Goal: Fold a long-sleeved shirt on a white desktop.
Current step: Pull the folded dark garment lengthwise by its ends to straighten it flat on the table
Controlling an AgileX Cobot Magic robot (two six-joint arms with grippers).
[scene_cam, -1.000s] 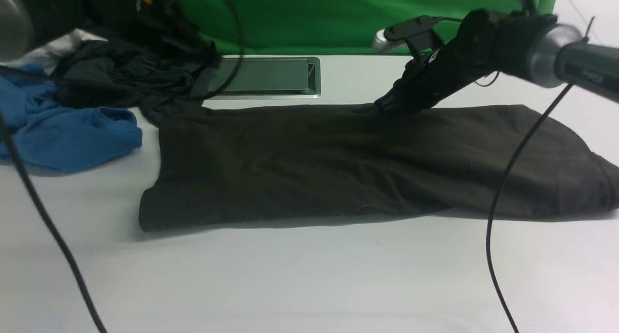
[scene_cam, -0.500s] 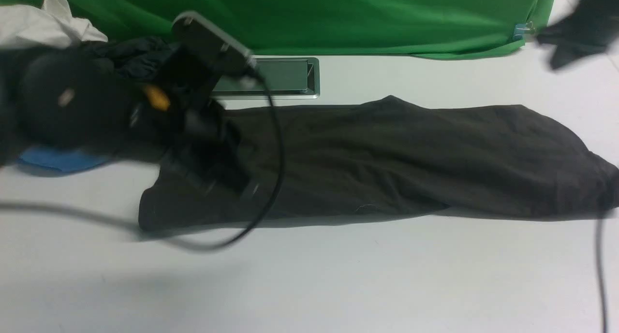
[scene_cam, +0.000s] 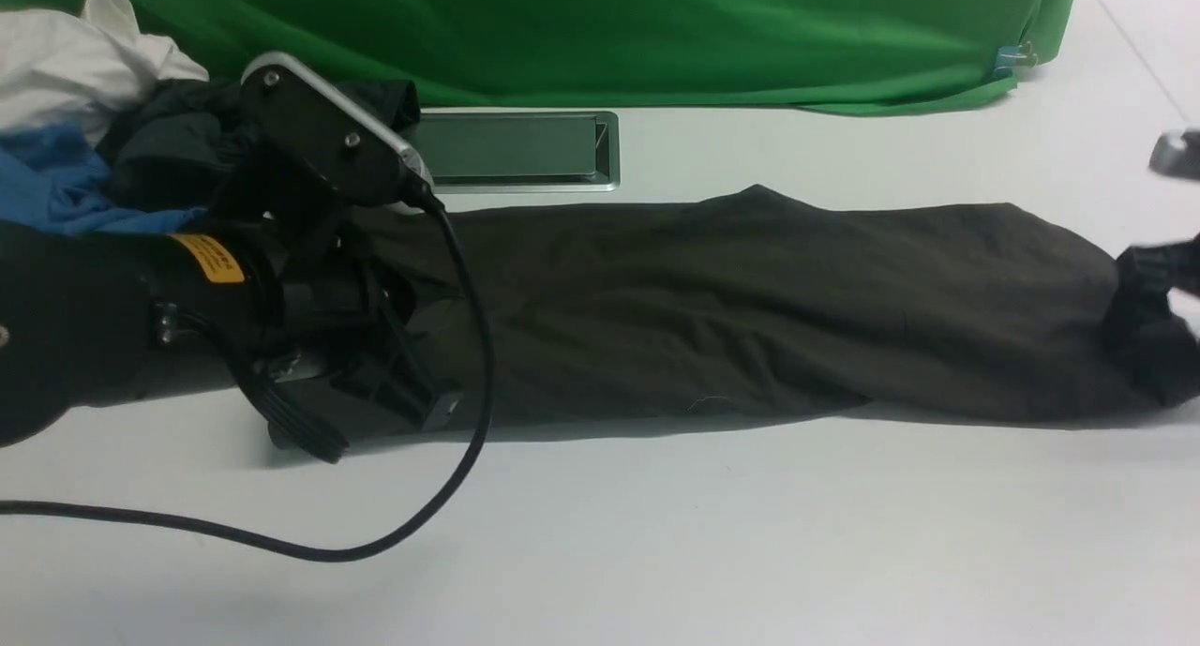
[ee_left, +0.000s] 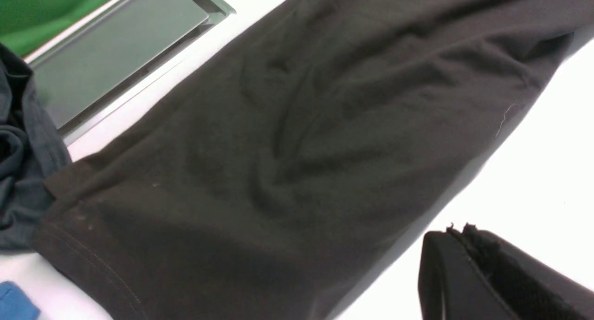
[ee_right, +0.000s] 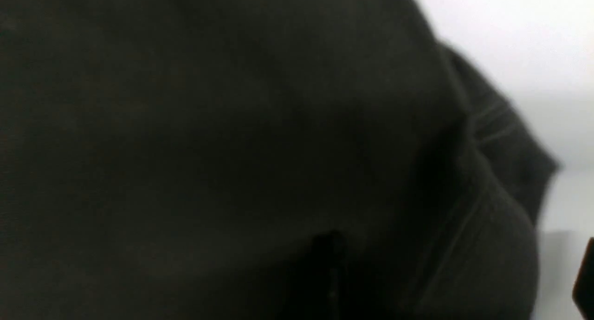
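The long-sleeved shirt (scene_cam: 750, 299) lies as a long dark band across the white desktop (scene_cam: 656, 533), its print hidden. My left gripper (scene_cam: 439, 408) sits high over the shirt's left end. In the left wrist view the left gripper (ee_left: 457, 231) is shut on nothing, its tip over bare table just beside the shirt's (ee_left: 287, 148) near edge. My right gripper (scene_cam: 1153, 308) is at the shirt's right end, partly cut off by the frame. In the right wrist view the right gripper (ee_right: 459, 273) is open wide, with the shirt's (ee_right: 232, 125) hemmed end lying between its fingers (ee_right: 332, 264).
A grey metal hatch (scene_cam: 511, 149) is set in the table behind the shirt, before the green backdrop (scene_cam: 656, 27). At the back left lies a pile of blue (scene_cam: 56, 191), dark (scene_cam: 169, 144) and white (scene_cam: 66, 55) garments. A black cable (scene_cam: 375, 543) loops over the front left table.
The left arm swung over to the shirt's left end. The right gripper left the shirt's far edge, went out to the right, came down at the right end and opened.
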